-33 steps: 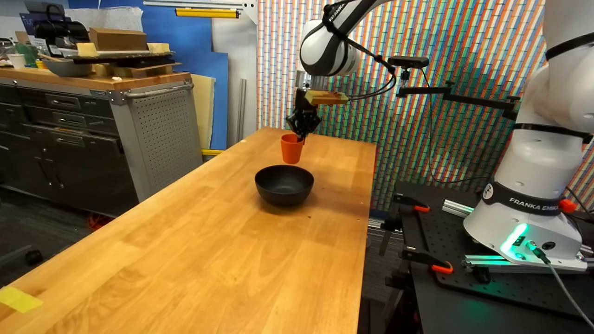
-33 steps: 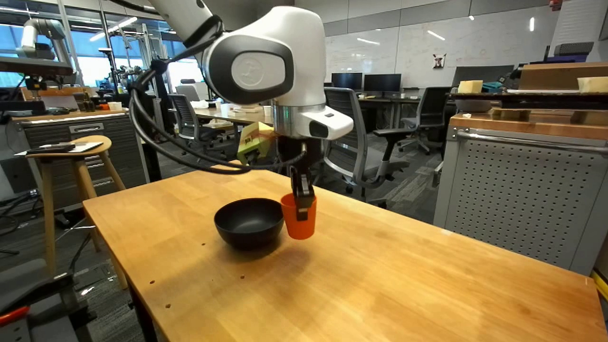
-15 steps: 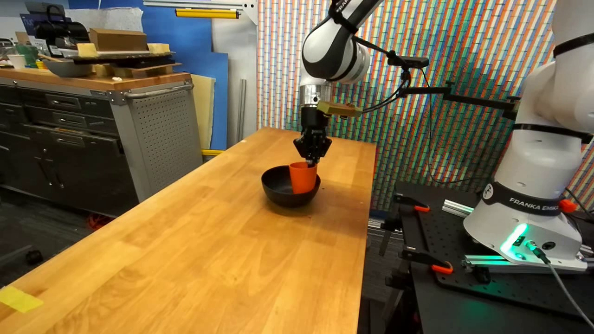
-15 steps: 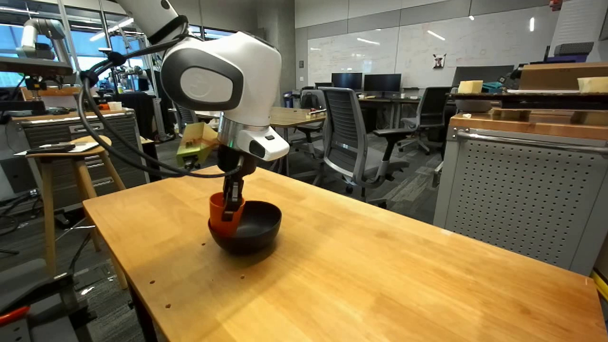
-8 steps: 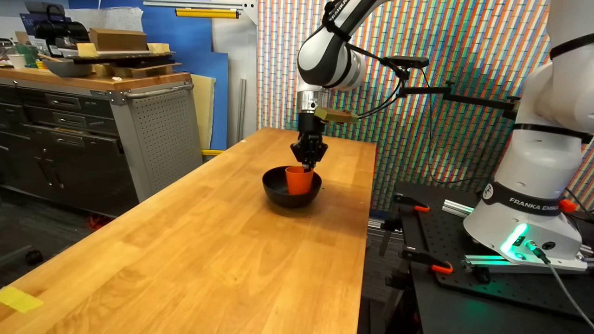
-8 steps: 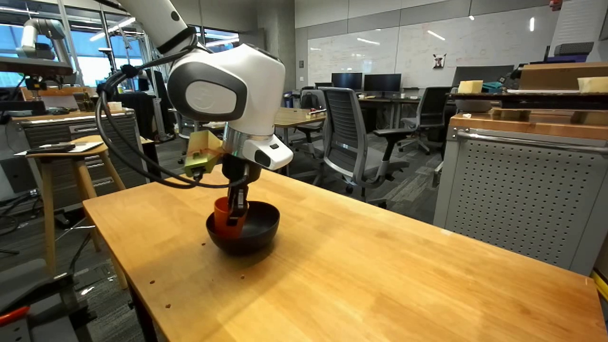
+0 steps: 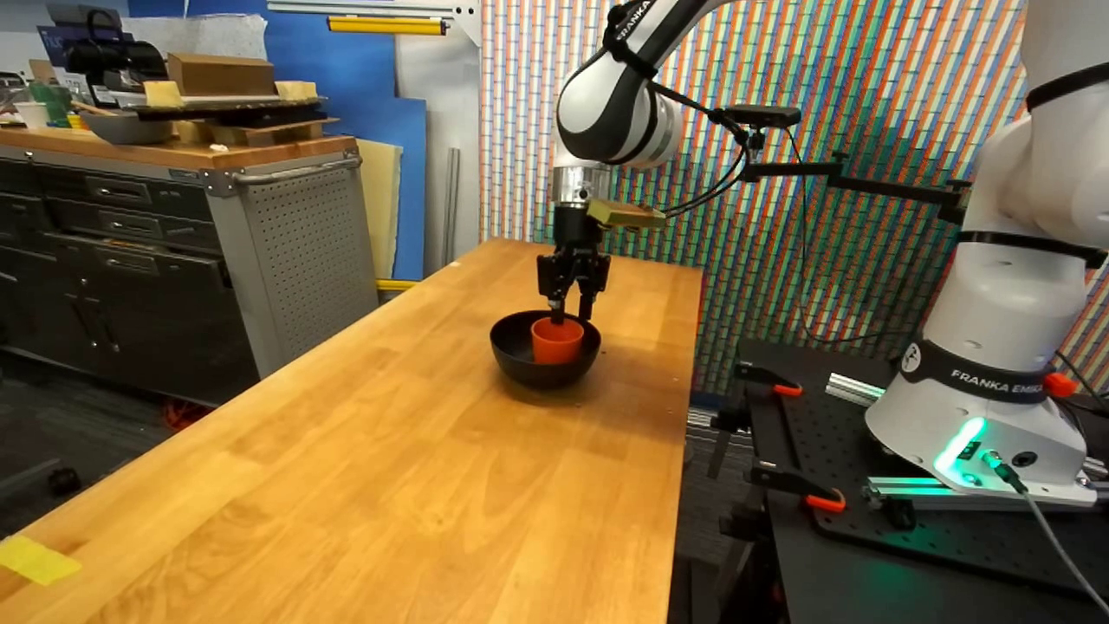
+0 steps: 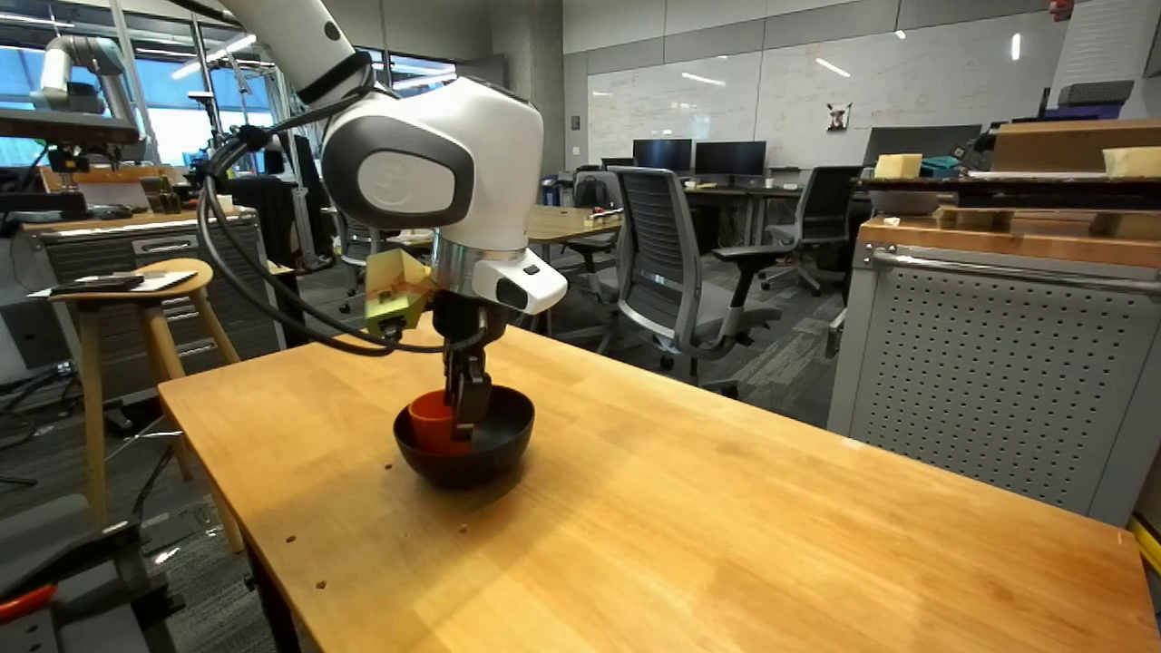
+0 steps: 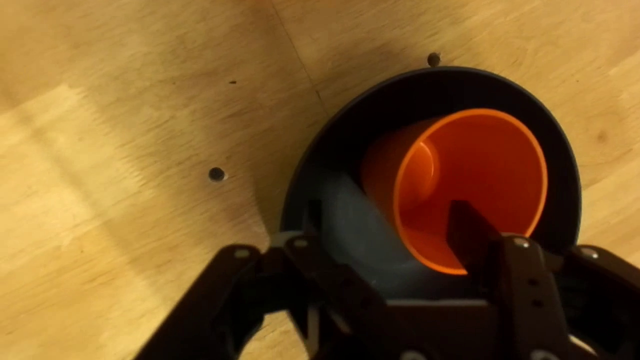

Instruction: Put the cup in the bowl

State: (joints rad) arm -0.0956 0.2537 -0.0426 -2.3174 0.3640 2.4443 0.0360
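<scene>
Cup (image 7: 556,344) in bowl (image 7: 539,373); pincer (image 9: 386,210) wide, astride cup's wall

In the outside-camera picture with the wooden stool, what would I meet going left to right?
Left to right: wooden stool → black bowl with the orange cup inside → nearest office chair → gray holey-sided cabinet.

The place I'm reaching into looks like a robotics lab with office space: in an exterior view, another robot arm (image 8: 91,54) at ten o'clock, monitors (image 8: 730,159) and a whiteboard (image 8: 798,91) towards one; in an exterior view, a drawer workbench (image 7: 173,277) at nine.
</scene>
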